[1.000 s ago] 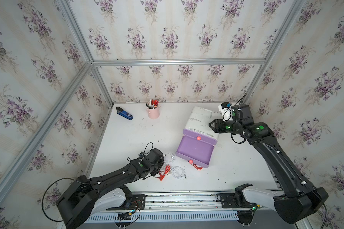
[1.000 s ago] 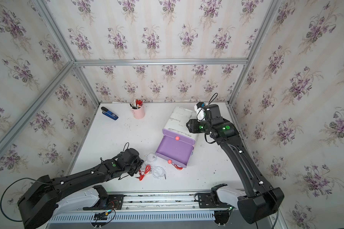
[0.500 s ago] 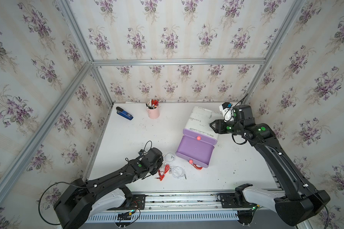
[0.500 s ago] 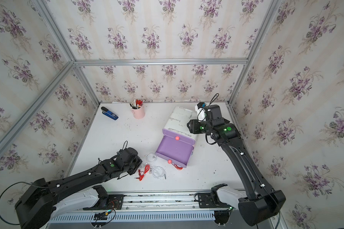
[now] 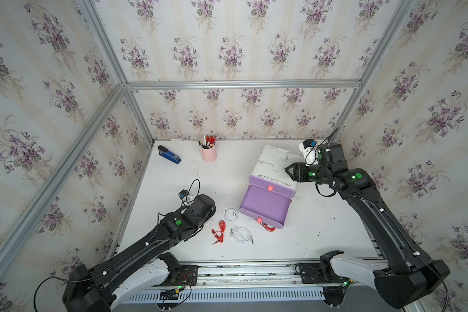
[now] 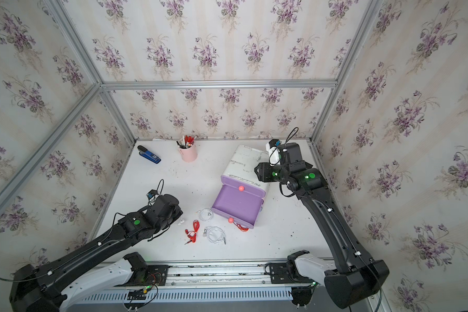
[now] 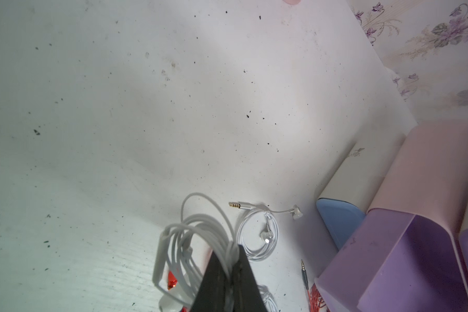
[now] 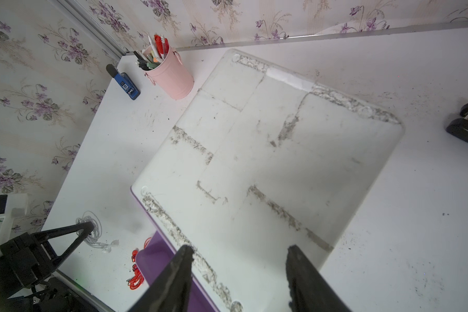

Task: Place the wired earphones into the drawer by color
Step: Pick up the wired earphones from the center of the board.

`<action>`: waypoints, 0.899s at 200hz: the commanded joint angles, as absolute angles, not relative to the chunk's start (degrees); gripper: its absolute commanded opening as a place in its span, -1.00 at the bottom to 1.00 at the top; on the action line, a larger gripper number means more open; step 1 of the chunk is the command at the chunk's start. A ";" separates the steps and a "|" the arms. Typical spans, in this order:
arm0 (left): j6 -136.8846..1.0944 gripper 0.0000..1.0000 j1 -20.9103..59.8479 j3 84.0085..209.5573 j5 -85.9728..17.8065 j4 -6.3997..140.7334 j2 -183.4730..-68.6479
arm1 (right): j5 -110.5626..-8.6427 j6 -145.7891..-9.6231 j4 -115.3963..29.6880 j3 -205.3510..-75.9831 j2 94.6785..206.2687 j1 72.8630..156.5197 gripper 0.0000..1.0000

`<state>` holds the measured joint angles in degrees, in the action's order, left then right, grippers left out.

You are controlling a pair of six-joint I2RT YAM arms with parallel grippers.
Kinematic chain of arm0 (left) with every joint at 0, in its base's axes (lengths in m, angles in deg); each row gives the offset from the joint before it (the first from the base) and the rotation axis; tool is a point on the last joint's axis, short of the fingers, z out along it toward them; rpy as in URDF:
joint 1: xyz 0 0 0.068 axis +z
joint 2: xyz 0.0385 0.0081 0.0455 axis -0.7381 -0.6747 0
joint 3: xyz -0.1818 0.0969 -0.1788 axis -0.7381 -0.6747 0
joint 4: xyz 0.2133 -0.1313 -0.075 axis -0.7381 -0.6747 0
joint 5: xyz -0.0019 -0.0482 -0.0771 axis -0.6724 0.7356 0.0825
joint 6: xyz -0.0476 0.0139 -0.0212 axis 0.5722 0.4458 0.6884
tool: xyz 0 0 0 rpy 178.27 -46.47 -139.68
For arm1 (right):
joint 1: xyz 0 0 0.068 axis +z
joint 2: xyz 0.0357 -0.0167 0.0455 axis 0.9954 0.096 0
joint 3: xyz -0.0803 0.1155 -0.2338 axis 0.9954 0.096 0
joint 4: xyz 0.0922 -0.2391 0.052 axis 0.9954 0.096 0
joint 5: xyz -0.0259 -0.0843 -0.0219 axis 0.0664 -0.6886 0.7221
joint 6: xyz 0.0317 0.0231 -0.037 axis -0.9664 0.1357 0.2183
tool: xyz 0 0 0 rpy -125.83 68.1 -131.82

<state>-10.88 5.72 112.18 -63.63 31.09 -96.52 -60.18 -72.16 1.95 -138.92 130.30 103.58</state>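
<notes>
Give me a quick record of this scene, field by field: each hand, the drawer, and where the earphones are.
left hand: shut on a white earphone bundle
right hand: open, holding nothing, above the white cabinet top
purple drawer: pulled open; a red cord shows at its front edge
loose on table: red earphones, two white bundles
back of table: pink pen cup, blue stapler

A blue stapler (image 5: pixel 169 155) lies on the white table (image 5: pixel 168 183) at about ten o'clock. A pink cup (image 5: pixel 209 153) stands upright near it, at eleven o'clock, and holds pens (image 5: pixel 208 140). Flowered wallpaper (image 5: pixel 227 54) covers the walls.
</notes>
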 commanded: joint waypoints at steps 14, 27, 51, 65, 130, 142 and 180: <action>-24.15 -0.89 5.85 117.19 -64.62 31.30 -95.45 | -56.66 -73.68 0.77 -140.13 129.51 103.63 0.17; -28.94 -0.88 5.84 119.81 -62.09 32.26 -94.06 | -53.85 -74.67 -0.81 -140.08 128.31 103.65 0.18; -34.95 -0.88 6.39 125.51 -53.50 32.40 -92.32 | -42.03 -79.95 -9.68 -135.65 124.27 103.57 0.16; -36.25 -0.86 7.08 127.38 -44.90 35.11 -92.44 | -34.86 -86.24 -21.20 -128.17 119.74 104.22 0.14; -27.42 -0.89 7.49 130.28 -23.57 47.39 -99.13 | -50.22 -88.09 -37.04 -112.95 102.02 126.90 0.13; -26.47 -0.91 7.31 130.37 -23.11 48.31 -100.30 | -52.81 -87.57 -37.49 -112.02 101.41 131.46 0.12; -25.53 -0.93 6.56 130.84 -23.48 49.48 -102.21 | -71.28 -83.21 -33.33 -113.52 106.98 148.95 0.05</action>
<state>-26.48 7.03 129.95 -25.25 46.08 -101.42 -56.31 -87.15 -33.89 -112.88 104.37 140.28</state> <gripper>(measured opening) 0.086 0.520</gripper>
